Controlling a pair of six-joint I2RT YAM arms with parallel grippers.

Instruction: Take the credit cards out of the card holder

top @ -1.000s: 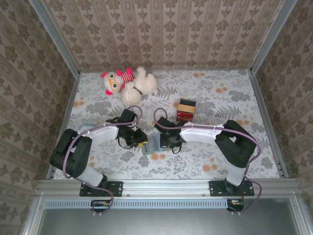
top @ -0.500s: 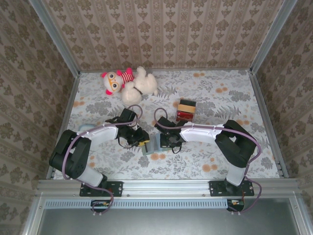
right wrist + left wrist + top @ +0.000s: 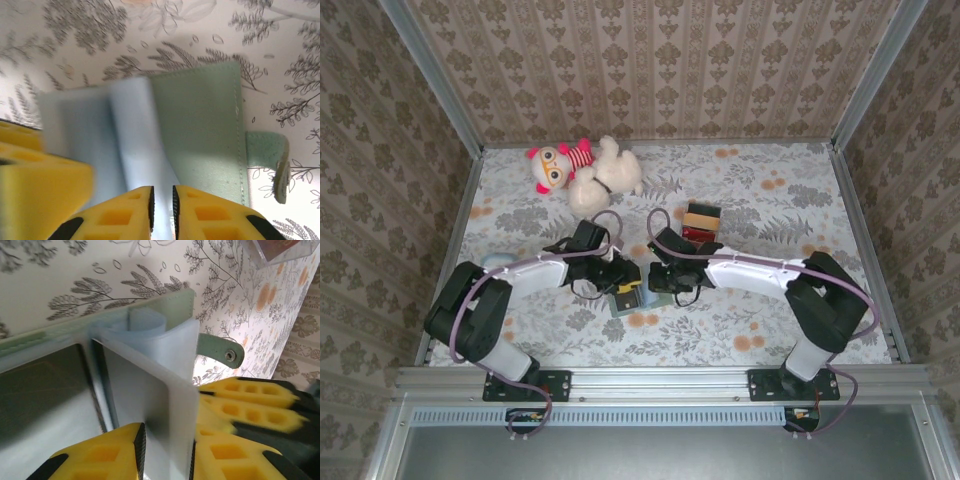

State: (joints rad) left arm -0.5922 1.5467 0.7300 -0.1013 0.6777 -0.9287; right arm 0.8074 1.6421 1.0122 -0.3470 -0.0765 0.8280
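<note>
The left gripper (image 3: 166, 440) stood over the holder (image 3: 200, 120), which lay open on the table (image 3: 770, 200) directly under both tools. Its fingers (image 3: 100, 455) were apart. A pale blue leaf (image 3: 150, 390) of the holder rose upright between them, with its near edge against the right-hand finger. Whether they squeezed the leaf could not be told. Left of the leaf, beside the left-hand finger, a dark panel (image 3: 40, 395) lay in the holder's flat half; whether it was a card could not be told. Ahead and to the right of the fingertips, the holder's strap (image 3: 220, 350) with its snap stuck out onto the table.

The right gripper (image 3: 162, 200) met the left one from the other side, and their tips were just beside each other above the holder. Its fingers stood a narrow slit apart. The pale blue leaf ran down toward that slit, and the green cover spread ahead and to the right of the tips. The strap lay farther right, and the other gripper's blurred yellow finger was close on the left.

A red box (image 3: 700, 222) stood beyond the right gripper, apart from it. A toy (image 3: 582, 172) lay well beyond the left gripper.
</note>
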